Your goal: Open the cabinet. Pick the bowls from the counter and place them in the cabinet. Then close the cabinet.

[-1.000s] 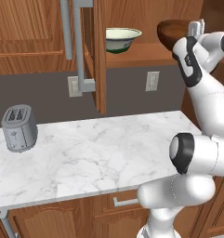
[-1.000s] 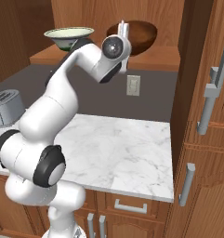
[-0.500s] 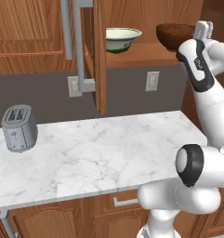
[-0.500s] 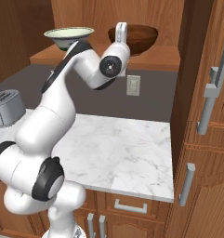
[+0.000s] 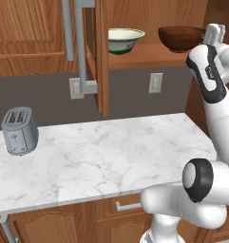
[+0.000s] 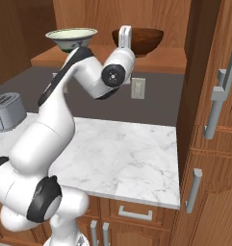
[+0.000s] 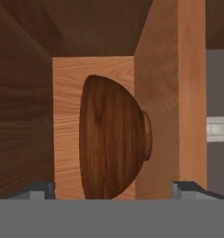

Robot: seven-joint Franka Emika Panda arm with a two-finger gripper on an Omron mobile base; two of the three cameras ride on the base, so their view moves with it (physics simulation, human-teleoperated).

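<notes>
Bowls, two, are sitting on the cabinet [image 5: 135, 59] shelf at upper frame: cream bowl [image 5: 126, 39] left, brown bowl [image 5: 181, 38] right. Gripper [image 7: 113, 188] is hovering before the brown one, fingers spread wide, gripping nothing.

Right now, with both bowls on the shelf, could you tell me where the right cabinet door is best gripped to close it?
Grip the long vertical bar handle of the right cabinet door near its middle, coming from the front with the open gripper straddling the bar sideways. The bar stands off the panel on short posts, leaving room for a finger behind it.
</notes>
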